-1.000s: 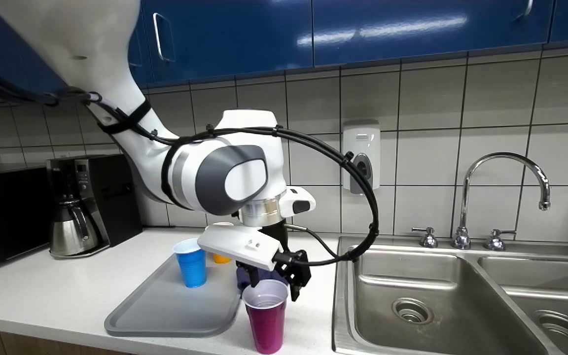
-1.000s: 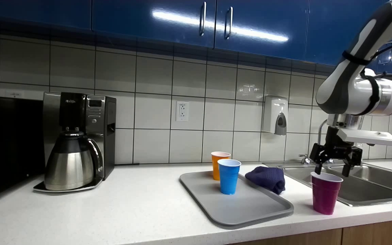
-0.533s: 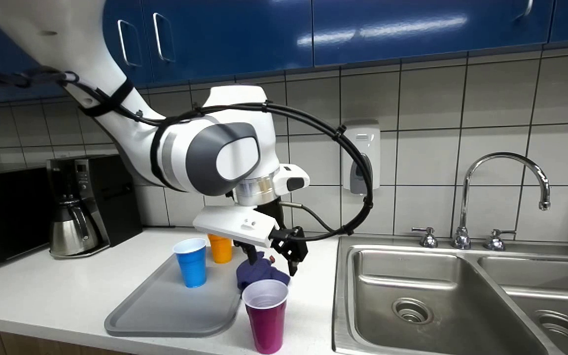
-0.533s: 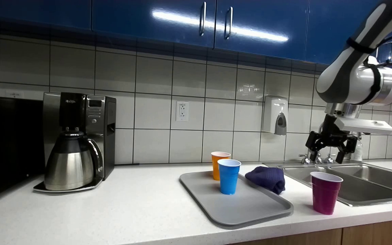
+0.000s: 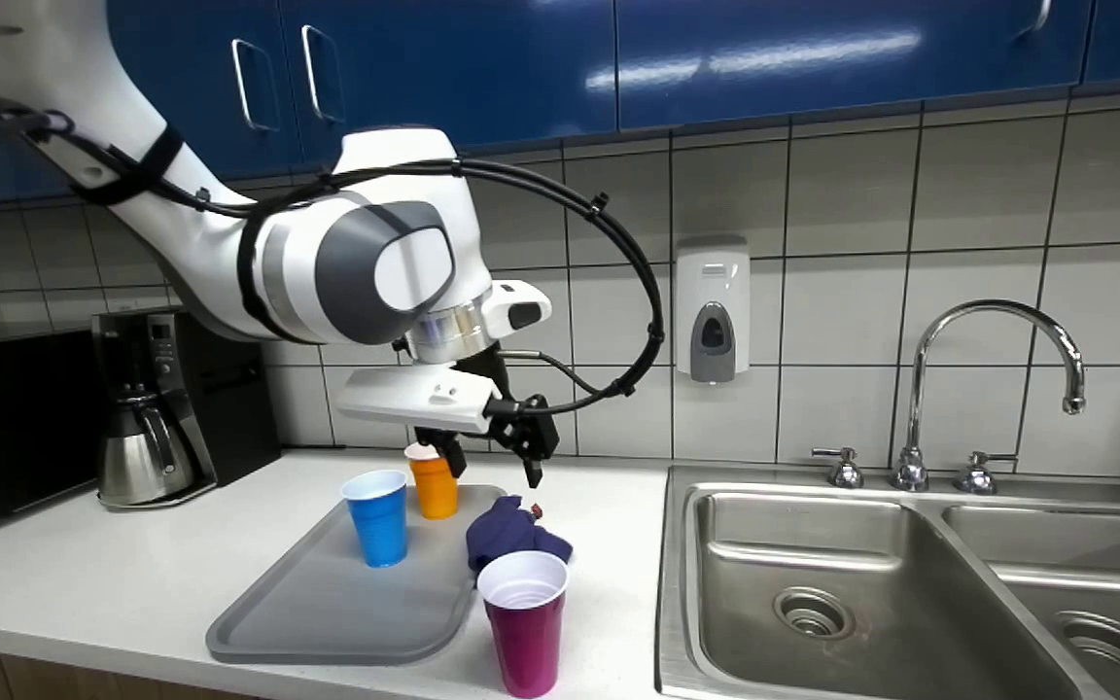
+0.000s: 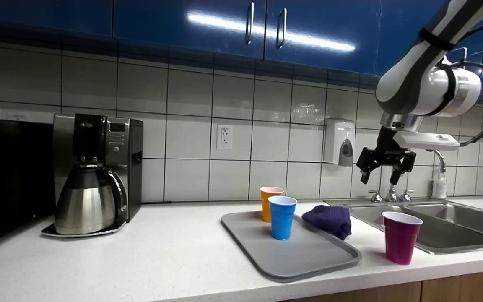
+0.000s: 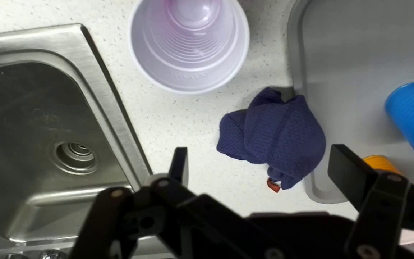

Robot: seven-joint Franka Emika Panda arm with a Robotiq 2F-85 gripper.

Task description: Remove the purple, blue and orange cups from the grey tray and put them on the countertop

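The purple cup [image 5: 525,644] stands upright on the countertop [image 5: 84,574] between the tray and the sink; in the wrist view its pale inside [image 7: 189,46] shows. The blue cup [image 5: 380,530] and the orange cup [image 5: 437,491] stand upright on the grey tray [image 5: 327,622]. In an exterior view the blue cup [image 6: 282,221] partly hides the orange one [image 6: 266,207]. My gripper [image 6: 380,181] is open and empty, raised above and behind the purple cup. In the wrist view the gripper [image 7: 261,160] is spread wide above the cloth, and a finger partly hides the orange cup [image 7: 381,163].
A crumpled dark purple cloth [image 6: 329,219] lies against the tray's edge. The steel sink [image 5: 677,583] with its faucet [image 5: 983,306] is beside the purple cup. A coffee maker [image 6: 90,209] stands at the left; a soap dispenser [image 5: 713,301] hangs on the wall.
My open gripper has risen from around the purple cup's rim and moved left in both exterior views. The purple cup stays standing on the countertop; the other cups have not moved.
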